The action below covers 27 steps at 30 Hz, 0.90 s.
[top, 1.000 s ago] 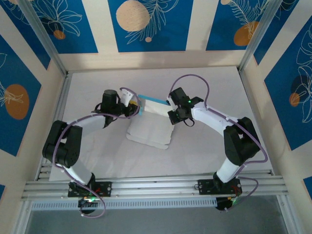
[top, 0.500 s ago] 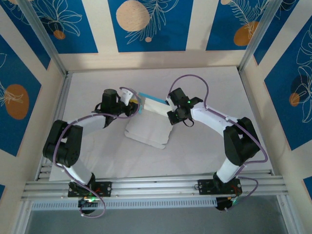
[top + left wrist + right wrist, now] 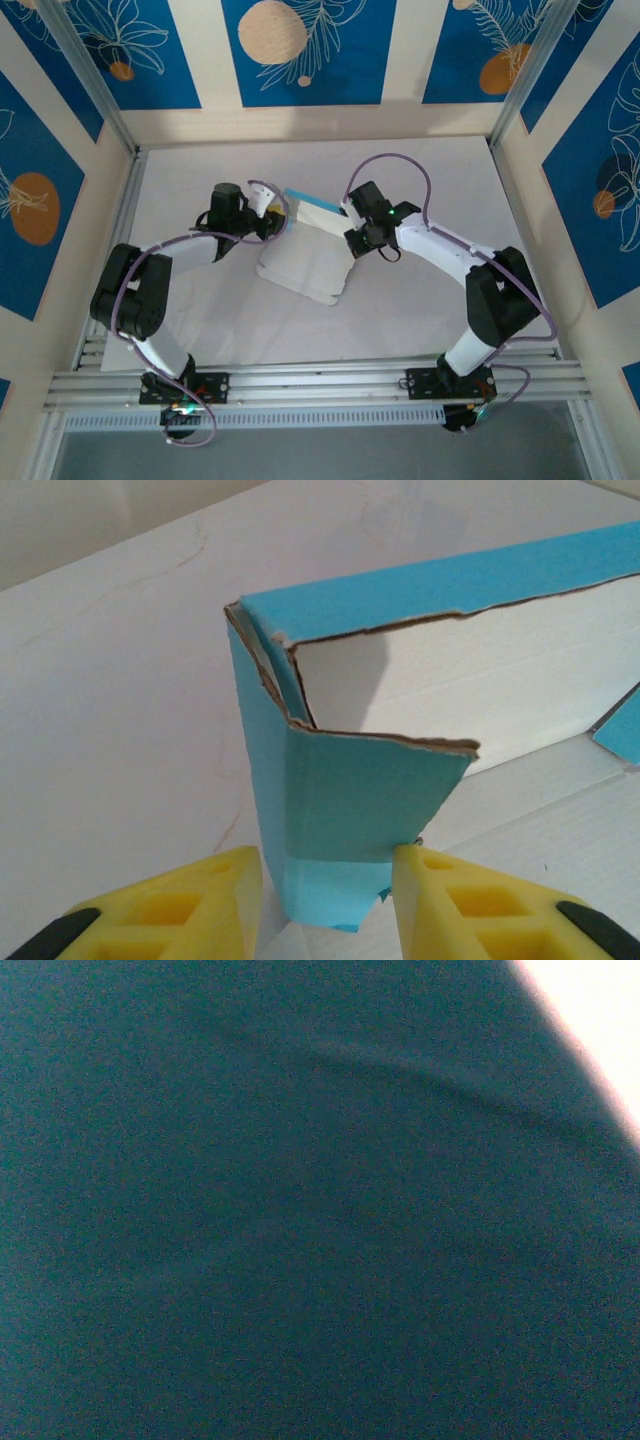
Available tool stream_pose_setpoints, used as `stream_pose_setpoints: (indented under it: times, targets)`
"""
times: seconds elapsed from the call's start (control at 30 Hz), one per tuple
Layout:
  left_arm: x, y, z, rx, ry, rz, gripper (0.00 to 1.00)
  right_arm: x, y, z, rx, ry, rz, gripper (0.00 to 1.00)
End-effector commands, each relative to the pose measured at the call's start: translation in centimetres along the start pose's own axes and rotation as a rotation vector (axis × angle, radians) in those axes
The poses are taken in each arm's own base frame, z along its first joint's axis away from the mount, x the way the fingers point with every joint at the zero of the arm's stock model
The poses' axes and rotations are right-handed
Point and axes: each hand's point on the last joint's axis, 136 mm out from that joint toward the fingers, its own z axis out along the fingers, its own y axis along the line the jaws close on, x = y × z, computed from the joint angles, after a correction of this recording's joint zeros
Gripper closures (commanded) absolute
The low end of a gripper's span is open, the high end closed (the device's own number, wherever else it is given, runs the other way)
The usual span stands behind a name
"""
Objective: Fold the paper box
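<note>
Steadying paper box (image 3: 303, 270) wall: right gripper (image 3: 351, 222) clamps 3 o'clock end; left gripper (image 3: 327, 868) part-open, straddling 9 o'clock flap for tucking.

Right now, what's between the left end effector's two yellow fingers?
In the left wrist view, a folded light-blue corner of the paper box stands upright in the gap of the left end effector; one finger touches its edge.

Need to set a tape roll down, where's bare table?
Bare: the table's far strip along the back wall, and right of the right arm. Crowded: the middle, where left gripper and right gripper meet the paper box.
</note>
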Motion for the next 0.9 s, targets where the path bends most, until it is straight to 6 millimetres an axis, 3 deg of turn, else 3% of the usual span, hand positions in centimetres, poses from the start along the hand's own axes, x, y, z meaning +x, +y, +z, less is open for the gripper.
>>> stream_pose_setpoints:
  times: [0.0, 0.37, 0.57, 0.73, 0.87]
  targets:
    - [-1.3, 0.5, 0.5, -0.013, -0.026, 0.044, 0.59, -0.8, 1.3, -1.0, -0.049, -0.054, -0.040, 1.00]
    - [-1.8, 1.0, 1.0, -0.029, -0.032, 0.062, 0.56, -0.6, 2.4, -1.3, -0.078, -0.060, -0.084, 1.00]
    - [-2.4, 0.6, 1.0, -0.004, -0.057, 0.050, 0.60, -0.7, 2.6, -1.2, -0.082, -0.058, -0.097, 1.00]
    - [-2.3, 1.2, 0.5, -0.069, -0.104, -0.013, 0.60, -0.7, 1.8, -0.5, -0.033, -0.032, -0.055, 1.00]
    - [-1.5, 1.7, -0.1, -0.120, -0.137, -0.084, 0.61, -0.5, -0.1, 0.3, 0.071, -0.001, 0.024, 1.00]
